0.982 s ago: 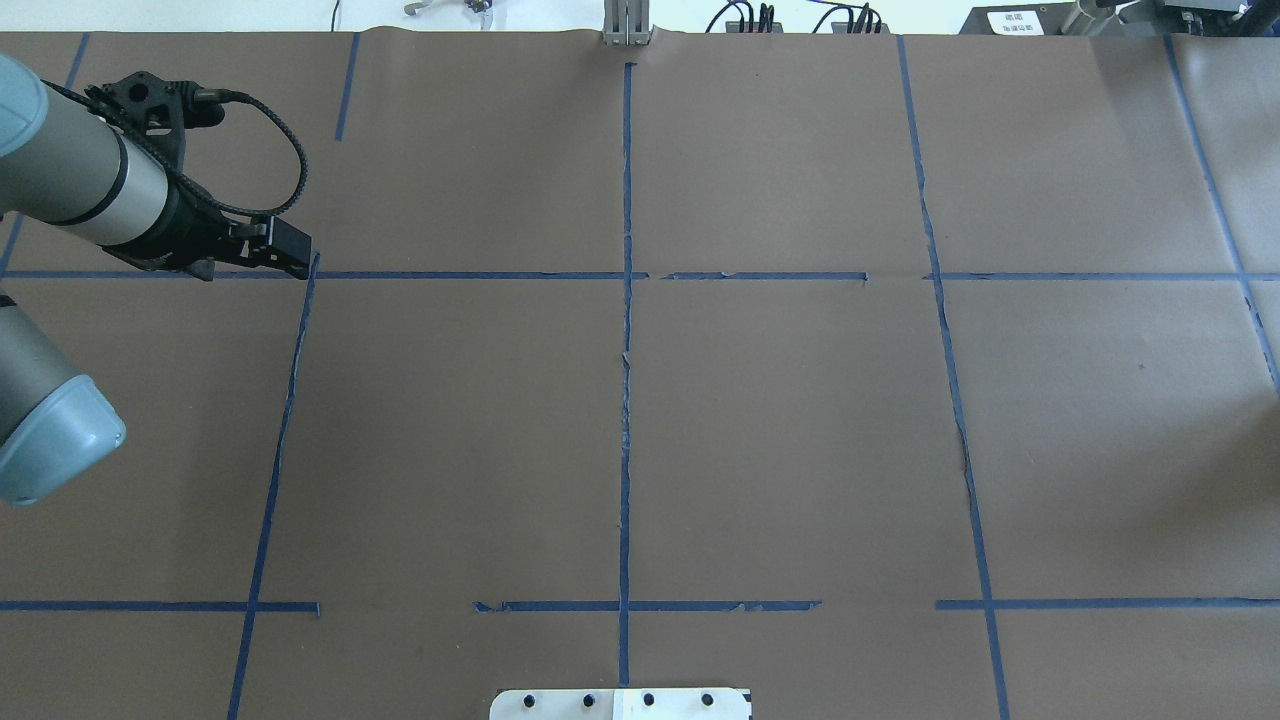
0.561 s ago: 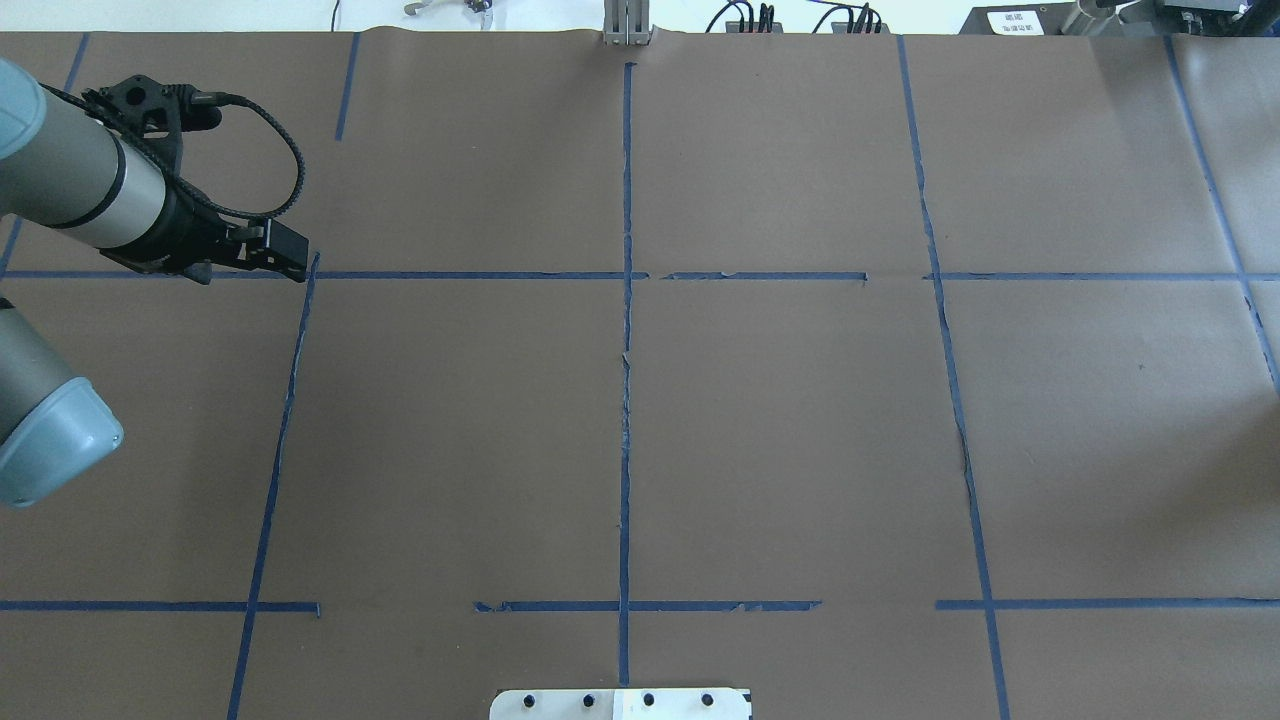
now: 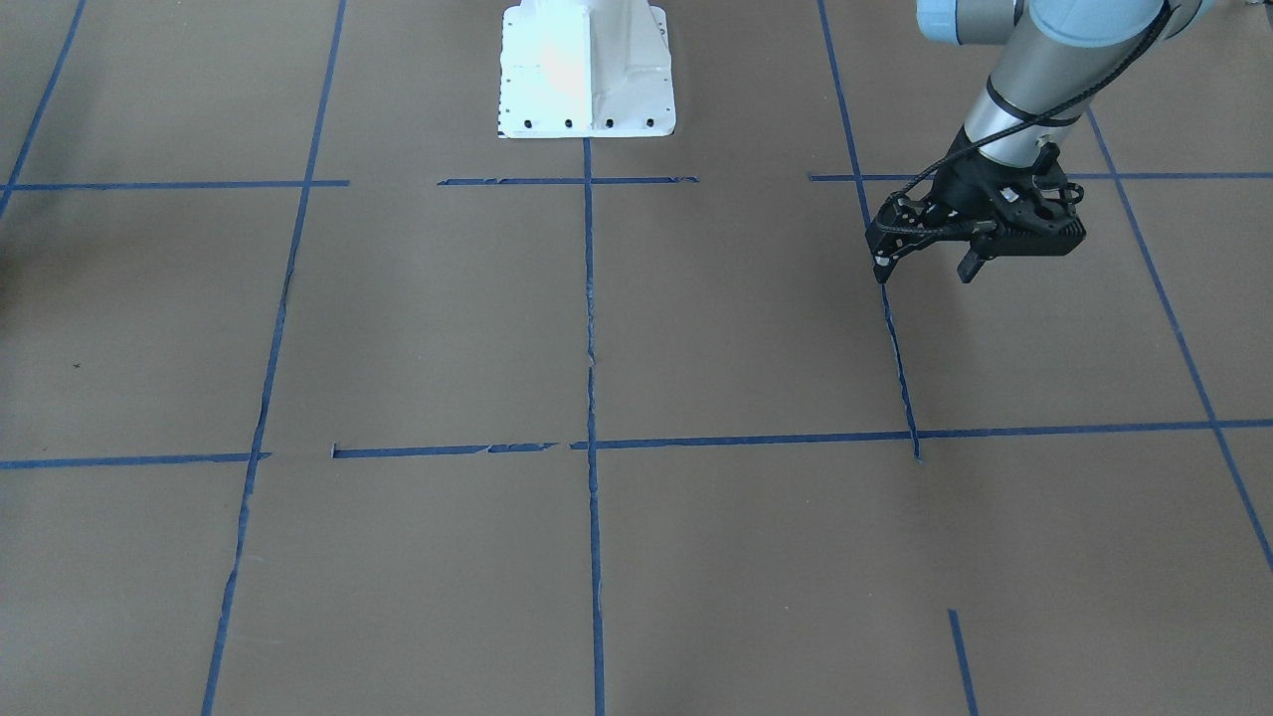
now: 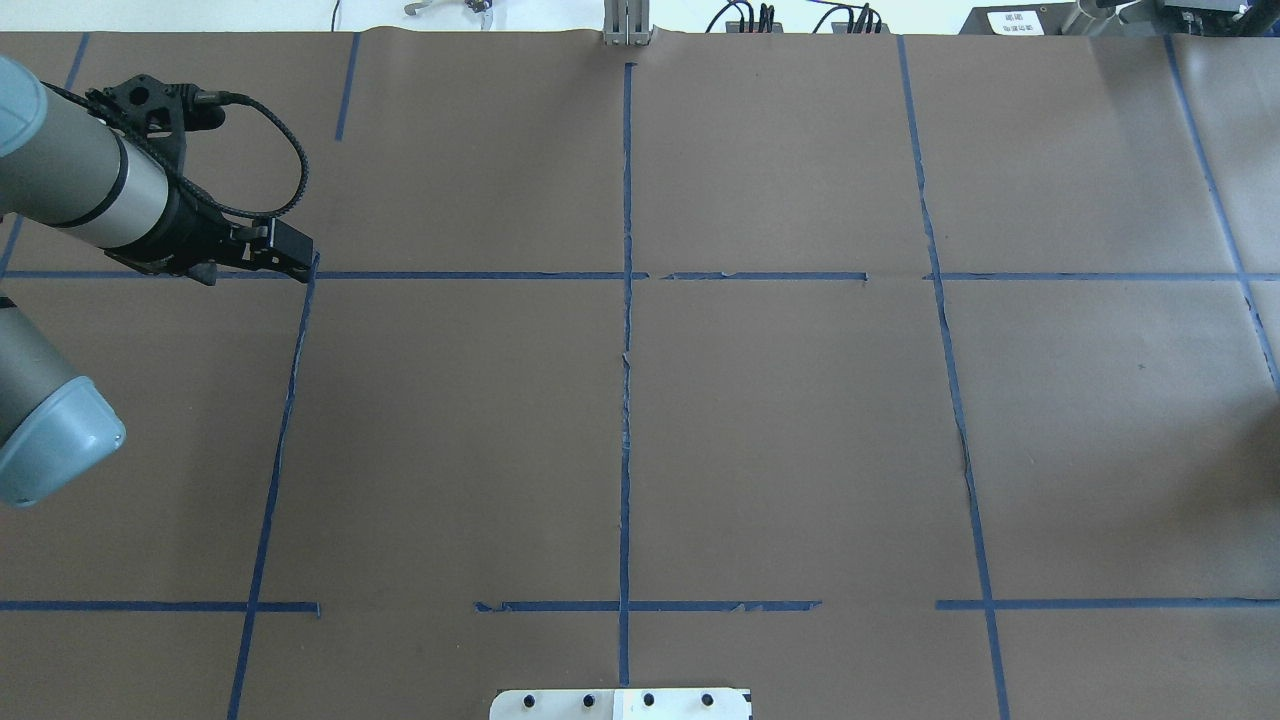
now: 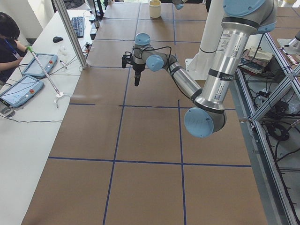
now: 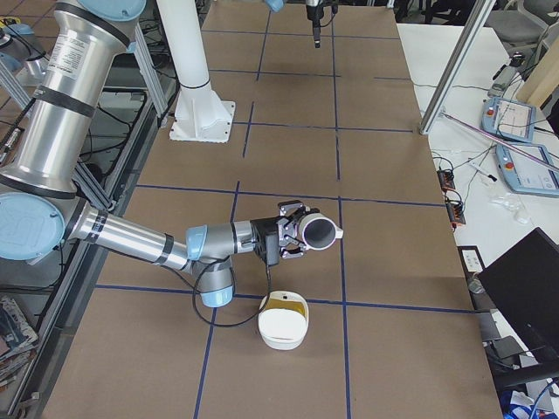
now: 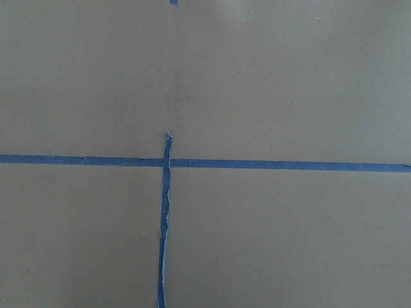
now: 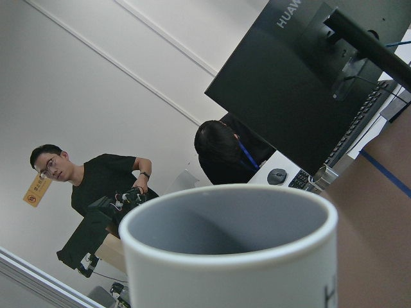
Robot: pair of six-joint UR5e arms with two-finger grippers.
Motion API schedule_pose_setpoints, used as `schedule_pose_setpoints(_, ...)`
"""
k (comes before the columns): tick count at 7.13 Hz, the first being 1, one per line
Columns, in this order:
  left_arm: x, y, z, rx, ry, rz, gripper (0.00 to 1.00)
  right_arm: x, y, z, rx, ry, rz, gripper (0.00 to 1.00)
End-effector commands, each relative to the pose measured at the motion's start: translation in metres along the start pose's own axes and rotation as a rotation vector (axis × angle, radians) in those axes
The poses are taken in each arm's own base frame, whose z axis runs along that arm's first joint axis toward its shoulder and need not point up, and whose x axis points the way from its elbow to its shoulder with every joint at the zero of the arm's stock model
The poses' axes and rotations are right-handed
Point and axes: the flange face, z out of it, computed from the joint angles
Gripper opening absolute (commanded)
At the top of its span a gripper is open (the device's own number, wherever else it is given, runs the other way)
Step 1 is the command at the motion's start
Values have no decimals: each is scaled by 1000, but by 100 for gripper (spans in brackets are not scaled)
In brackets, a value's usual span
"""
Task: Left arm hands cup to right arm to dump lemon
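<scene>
Overhead exterior has my left arm [image 4: 90, 190] coming in at the table's [image 4: 780, 430] left edge, reaching toward a crossing of blue tape lines [image 4: 460, 275]. On the front-facing camera the left gripper [image 3: 925, 268] hangs above the brown paper with its thin fingers [image 3: 881, 267] spread apart and nothing between them. The left wrist camera looks straight down on that tape crossing.

Moving right along the table, the exterior right camera shows the right arm [image 6: 131, 237] stretched out low. The cup [image 6: 321, 232] sits at the end of the right gripper [image 6: 304, 234], off the table and tipped on its side, mouth pointing toward that side camera. From that side view alone I cannot tell whether those fingers are clamped on it. The right wrist camera sees the cup's white rim and grey inside close up. Just beside the cup, nearer that side camera, a white bowl [image 6: 284, 332] stands on the paper. The yellowish patch at its far rim may be the lemon [image 6: 281, 305], though it is too small to be sure.
</scene>
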Motion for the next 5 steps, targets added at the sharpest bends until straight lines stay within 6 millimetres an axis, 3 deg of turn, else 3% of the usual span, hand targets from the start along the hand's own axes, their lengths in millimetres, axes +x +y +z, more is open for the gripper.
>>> schedule_pose_setpoints(1,4,1,-5,6,11,12,100,-91,13,37,-115,-3,-249,4)
schedule_pose_setpoints(2,14,1,-16,15,26,21,100,-120,18,60,-124,-20,-307,3)
schedule_pose_setpoints(3,19,1,-19,20,35,27,100,-130,30,76,-152,-43,-442,3)
schedule_pose_setpoints(4,35,4,-23,26,65,50,100,-138,50,98,-187,-66,-659,3)
schedule_pose_setpoints(5,51,4,-25,31,83,71,100,-162,83,134,-231,-93,-731,4)
